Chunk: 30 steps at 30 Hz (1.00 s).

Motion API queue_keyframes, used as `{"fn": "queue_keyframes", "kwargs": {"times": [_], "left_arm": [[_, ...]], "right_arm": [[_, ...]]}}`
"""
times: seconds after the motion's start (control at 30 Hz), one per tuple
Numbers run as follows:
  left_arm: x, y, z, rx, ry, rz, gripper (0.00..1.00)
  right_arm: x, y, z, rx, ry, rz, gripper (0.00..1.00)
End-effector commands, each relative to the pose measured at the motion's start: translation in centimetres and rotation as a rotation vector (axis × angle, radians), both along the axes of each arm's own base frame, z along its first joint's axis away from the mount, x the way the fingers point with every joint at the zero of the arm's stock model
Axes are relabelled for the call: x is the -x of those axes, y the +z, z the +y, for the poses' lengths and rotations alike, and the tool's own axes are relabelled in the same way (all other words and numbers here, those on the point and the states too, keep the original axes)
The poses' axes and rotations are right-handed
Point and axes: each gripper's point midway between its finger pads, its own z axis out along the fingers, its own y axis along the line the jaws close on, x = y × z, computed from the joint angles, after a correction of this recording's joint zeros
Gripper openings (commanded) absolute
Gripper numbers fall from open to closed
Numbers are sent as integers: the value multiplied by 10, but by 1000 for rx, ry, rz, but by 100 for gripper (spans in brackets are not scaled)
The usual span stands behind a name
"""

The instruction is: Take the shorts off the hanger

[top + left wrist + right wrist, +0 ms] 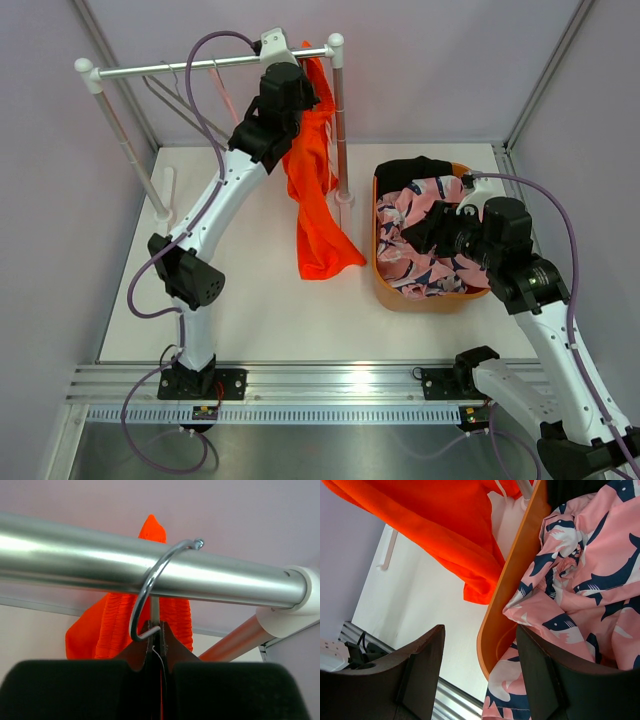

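The bright orange shorts [318, 200] hang from a hanger at the right end of the rack's rail [180, 67], and their lower end lies on the table. My left gripper [300, 88] is up at the rail. In the left wrist view it [159, 630] is shut on the hanger's neck, just under the metal hook [150, 580] over the rail [75, 550], with the orange shorts [110, 625] behind. The pink printed shorts [420, 250] and the black shorts [412, 170] lie in the orange basket [385, 285]. My right gripper [432, 232] is open and empty over the basket.
In the right wrist view the basket wall is seen beyond and between the open gripper's fingers, with the pink shorts [585, 555] to the right and the orange shorts [435, 525] above. Empty hangers [185, 95] hang on the rail. The rack's right post [342, 120] stands beside the basket.
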Motion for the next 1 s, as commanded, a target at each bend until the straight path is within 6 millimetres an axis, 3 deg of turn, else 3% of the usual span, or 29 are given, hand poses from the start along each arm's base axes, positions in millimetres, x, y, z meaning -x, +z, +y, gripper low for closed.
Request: {"fn": "queue_keyframes", "kwargs": {"times": [0.0,0.13,0.5,0.97], "left_arm": [[0,27,6,39,-6,-59,0],[6,38,7,28,-22,-82,0],[41,97,19,-1,-81,-192,0],[62,111,15,-61,-173,-224,0]], "right_arm": [[0,16,2,1,18,-44,67],[0,16,2,1,18,-45,67],[-7,17,4,-4,13,-48,67],[-11,16,4,-25,-12,-46,67]]}}
